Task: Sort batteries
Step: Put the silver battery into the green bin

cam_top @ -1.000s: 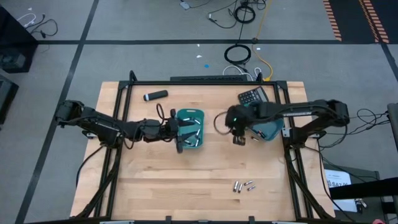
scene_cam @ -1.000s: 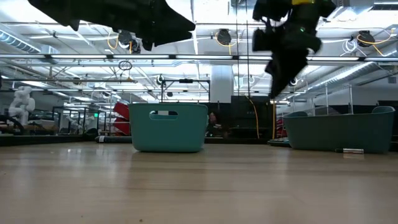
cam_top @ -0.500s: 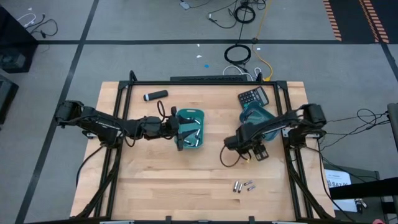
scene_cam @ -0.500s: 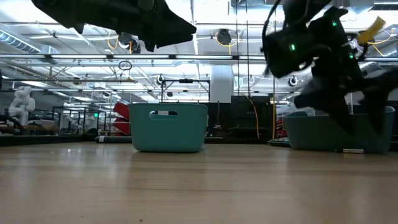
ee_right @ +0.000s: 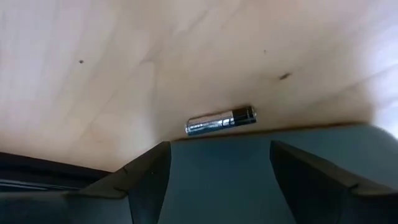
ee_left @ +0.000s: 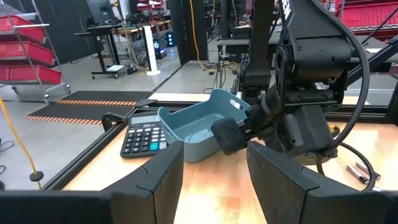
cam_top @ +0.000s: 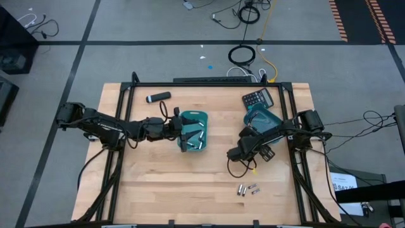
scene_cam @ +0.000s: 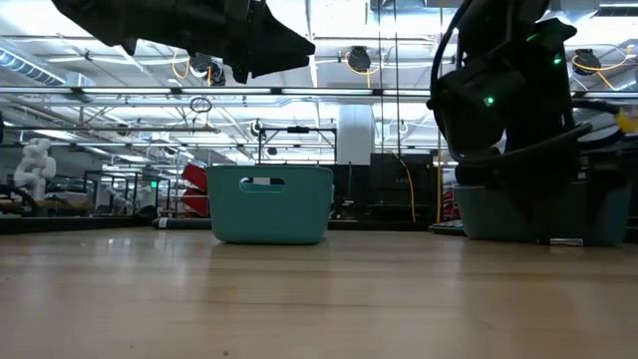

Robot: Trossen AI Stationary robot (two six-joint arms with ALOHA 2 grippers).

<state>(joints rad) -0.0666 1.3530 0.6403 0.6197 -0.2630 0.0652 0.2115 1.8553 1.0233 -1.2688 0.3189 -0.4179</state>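
Teal bins are sitting on the bare wood table (cam_top: 158, 190), and you're working two arms around them. Your right gripper (cam_top: 243, 154) is hanging low over the wood just on the near-left side of the right bin (cam_top: 271, 120), and its fingers (ee_right: 149, 177) are standing spread with nothing between them. Looking through the right wrist camera, a single silvery battery (ee_right: 221, 121) with a dark end is lying flat on the wood straight ahead of the fingers, roughly centred on the gap. Its long axis is running across the gap, from one finger toward the other, so as things stand you'd be closing on its two ends, not its sides. I reckon you'll want to twist the wrist a quarter turn or so before dropping, otherwise it's likely to skid out. I can't pick that battery out from overhead.

A small bunch of loose batteries (cam_top: 247, 189) is also waiting near the front edge, a bit nearer than your right gripper, and that arm is clearly the closer one to them.

Your left gripper (cam_top: 183, 134) is hovering at the left rim of the middle bin (cam_top: 201, 116), which is already holding a few cells. Its fingers (ee_left: 155, 180) are apart and empty, pointing across at the right arm, the tilted right bin and the calculator (cam_top: 257, 98).
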